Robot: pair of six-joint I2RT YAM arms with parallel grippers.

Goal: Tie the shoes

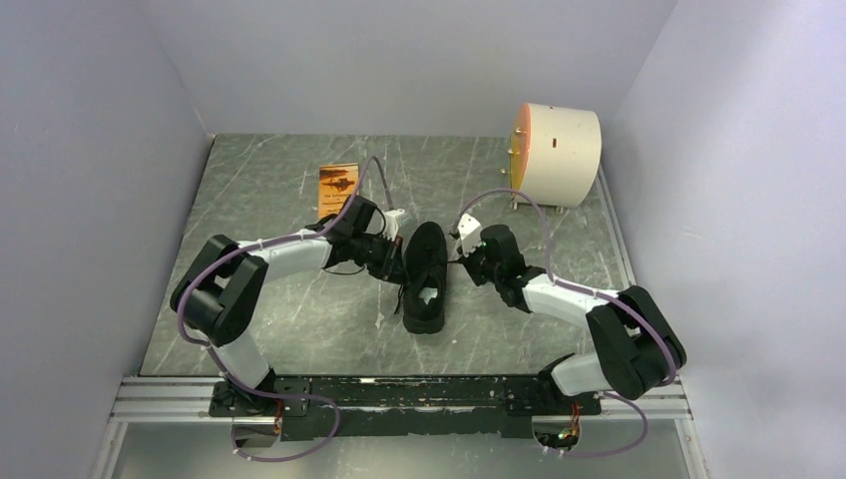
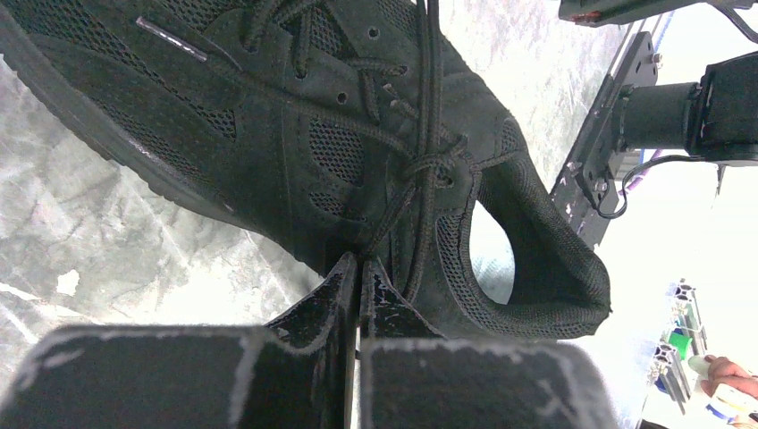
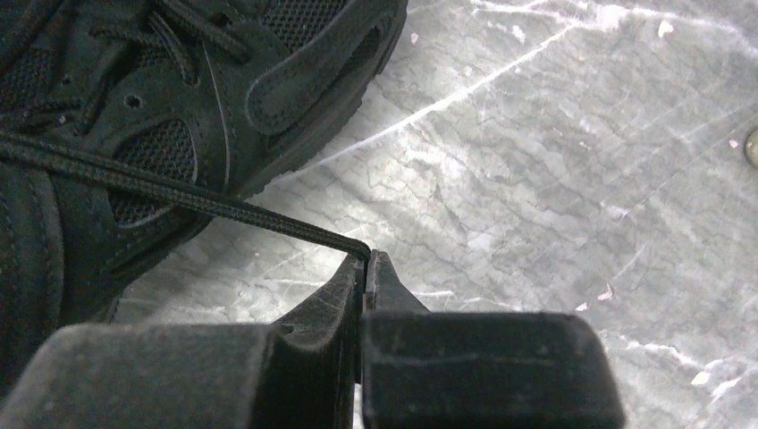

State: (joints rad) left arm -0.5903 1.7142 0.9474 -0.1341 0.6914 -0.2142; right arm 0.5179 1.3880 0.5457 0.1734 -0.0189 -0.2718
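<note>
Pale, plain walls [image 1: 90, 150] close the space in on the left, the back and the right. Between them lies the desk [image 1: 259, 200], a dark grey-green slab veined with white like marble, scuffed in places. Along its near edge runs an aluminium rail [image 1: 160, 399], with the black plate [image 1: 419, 394] that carries the two arm bases on top of it.

At the back right a cream drum [image 1: 559, 155] lies on its side, its orange face turned to the left, touching the right wall. The sneaker [image 1: 426, 274] sits near the middle of the desk, sole down, toe to the back wall and heel opening toward the arms, between the two wrists. Behind it and to the left, well apart, an orange card [image 1: 337, 188] lies flat.

The left claw [image 2: 360, 268] is clenched, just beside the sneaker's flank below the collar. A strand of lace [image 2: 420, 214] comes down from the crossing by the top eyelets and meets its tips. The right claw [image 3: 365, 264] is low over bare desk beside the sneaker and is clenched on the end of a lace strand drawn taut. Small white flecks [image 2: 67, 281] dot the surface.
</note>
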